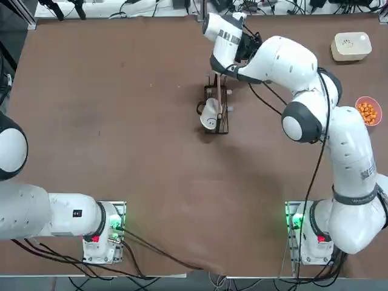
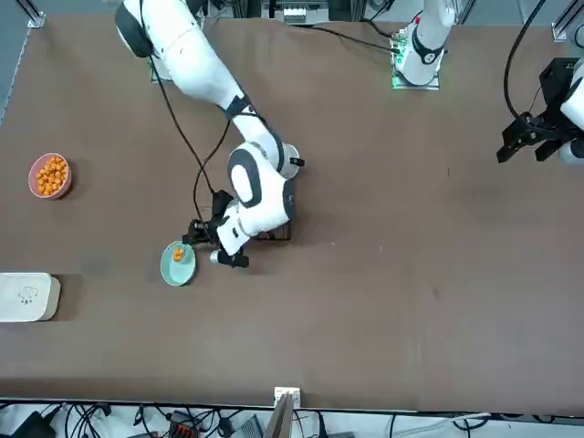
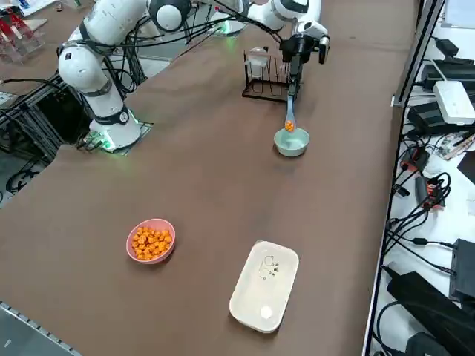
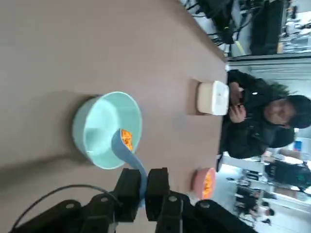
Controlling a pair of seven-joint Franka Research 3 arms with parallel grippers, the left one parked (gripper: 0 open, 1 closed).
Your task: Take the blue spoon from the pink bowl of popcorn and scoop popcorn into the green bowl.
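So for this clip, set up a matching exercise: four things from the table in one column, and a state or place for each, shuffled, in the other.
Things:
1. blue spoon
2. pink bowl
3. green bowl
4. white box

States:
A. sits beside the pink bowl, nothing orange in it
B. full of popcorn, away from the arm
C. right under the loaded scoop
D. clamped in the right gripper, scoop carrying orange pieces

Pairs: 1-D, 2-B, 3-C, 4-A

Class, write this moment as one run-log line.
right gripper: shut on blue spoon | spoon: loaded with popcorn, over green bowl | pink bowl: apart, holds more pieces
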